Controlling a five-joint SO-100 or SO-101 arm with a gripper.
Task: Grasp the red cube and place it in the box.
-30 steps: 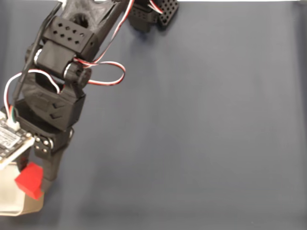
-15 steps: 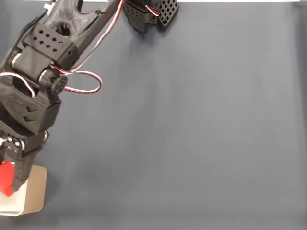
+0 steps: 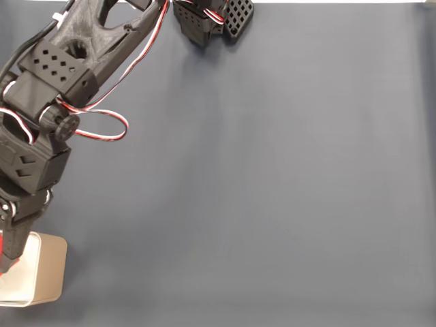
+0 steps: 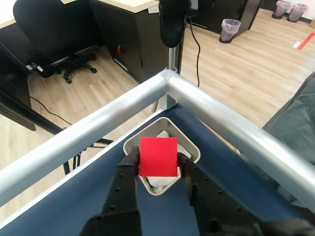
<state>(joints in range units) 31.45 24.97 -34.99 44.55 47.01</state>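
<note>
Fixed view: black arm's gripper [image 3: 8, 255] hangs above small tan rounded-corner box [image 3: 48, 269] at lower left edge | Wrist view: jaws clamp small bright red cube [image 4: 158, 157], directly above the box [image 4: 135, 142] with white inside.

In the fixed view the arm [image 3: 41, 136] has swung further toward the left edge over the last second. The gripper [image 3: 5, 255] that was already over the box [image 3: 48, 269] is now over the box's left part. The red cube [image 3: 3, 262], earlier fully visible over the box's near corner, has slid with the gripper to the picture's edge, leaving just a red sliver showing.
</note>
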